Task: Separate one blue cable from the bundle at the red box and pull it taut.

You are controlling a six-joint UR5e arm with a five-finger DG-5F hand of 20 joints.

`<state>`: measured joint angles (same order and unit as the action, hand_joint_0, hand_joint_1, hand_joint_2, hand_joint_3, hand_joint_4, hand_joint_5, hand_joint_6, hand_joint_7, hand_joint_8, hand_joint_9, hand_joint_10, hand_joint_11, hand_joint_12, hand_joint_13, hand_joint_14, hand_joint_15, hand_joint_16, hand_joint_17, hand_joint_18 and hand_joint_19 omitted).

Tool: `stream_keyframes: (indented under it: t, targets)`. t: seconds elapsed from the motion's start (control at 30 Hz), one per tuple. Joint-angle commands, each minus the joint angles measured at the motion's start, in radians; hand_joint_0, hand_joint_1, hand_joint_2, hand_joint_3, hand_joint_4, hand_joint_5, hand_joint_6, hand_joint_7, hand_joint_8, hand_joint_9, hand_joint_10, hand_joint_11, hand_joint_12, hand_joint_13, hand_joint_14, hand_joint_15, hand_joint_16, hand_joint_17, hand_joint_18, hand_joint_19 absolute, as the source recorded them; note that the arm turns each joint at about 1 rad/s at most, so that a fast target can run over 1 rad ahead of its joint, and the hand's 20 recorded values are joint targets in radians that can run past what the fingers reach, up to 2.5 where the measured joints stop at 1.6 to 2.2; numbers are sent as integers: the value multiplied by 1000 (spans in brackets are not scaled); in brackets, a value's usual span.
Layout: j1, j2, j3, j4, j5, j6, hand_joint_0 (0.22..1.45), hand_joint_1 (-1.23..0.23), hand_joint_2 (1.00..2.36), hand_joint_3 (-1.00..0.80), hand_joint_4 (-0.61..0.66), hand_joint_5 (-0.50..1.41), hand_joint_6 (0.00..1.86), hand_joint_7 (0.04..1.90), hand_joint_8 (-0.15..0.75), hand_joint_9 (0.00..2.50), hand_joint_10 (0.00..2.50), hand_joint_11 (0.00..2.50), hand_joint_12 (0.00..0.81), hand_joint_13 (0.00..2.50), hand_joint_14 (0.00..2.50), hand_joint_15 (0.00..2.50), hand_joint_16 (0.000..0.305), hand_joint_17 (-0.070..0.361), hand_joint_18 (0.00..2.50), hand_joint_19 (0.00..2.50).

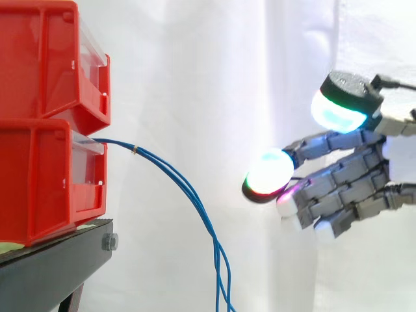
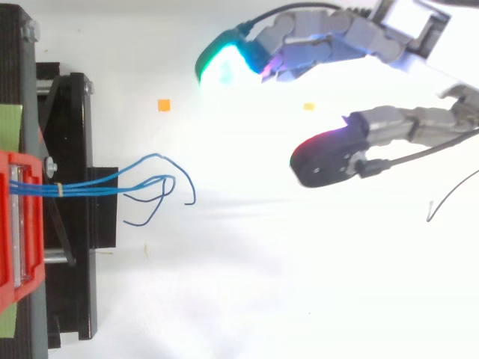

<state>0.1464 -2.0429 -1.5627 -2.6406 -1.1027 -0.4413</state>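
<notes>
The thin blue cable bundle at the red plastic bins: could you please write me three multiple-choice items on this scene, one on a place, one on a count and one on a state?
1. Where do the thin blue cables come out?
A. a slit in the curtain
B. the lower red plastic bin
C. the floor

2. How many red bins are stacked on the black metal stand?
A. two
B. three
C. five

3. What state is the robot hand in?
A. shut on a cable
B. pressing on a bin
C. open, apart from the cables

Answers:
1 B: in the side view the cables leave that bin's front.
2 A: the upper red plastic bin sits on the lower one, with no others there.
3 C: its fingers are relaxed, with white curtain showing between it and the cables.
</notes>
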Motion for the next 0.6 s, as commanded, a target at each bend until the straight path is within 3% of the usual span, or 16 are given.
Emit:
stream_keyframes:
  t: [0.0,0.17,0.33,0.47,0.57]
  targets:
    - [-4,-31,27,2,-46,27,537,-538,1001,-484,241,-209,502,774,289,561,11,435,352,543,13,315,43,97,446,559]
    - [-4,-34,38,8,-72,32,537,-537,1001,-485,250,-205,502,775,289,561,11,435,352,544,11,319,43,97,444,570]
    - [-8,-59,53,36,-63,32,537,-537,1001,-486,266,-198,502,780,290,568,11,434,352,544,13,311,43,97,443,568]
    - [-10,-62,69,45,-17,16,537,-536,1002,-483,273,-194,502,783,292,573,11,436,353,547,11,313,43,97,443,568]
    - [-11,-62,69,56,-2,-4,538,-535,1001,-484,274,-192,502,785,292,575,12,440,353,546,11,313,43,97,442,568]
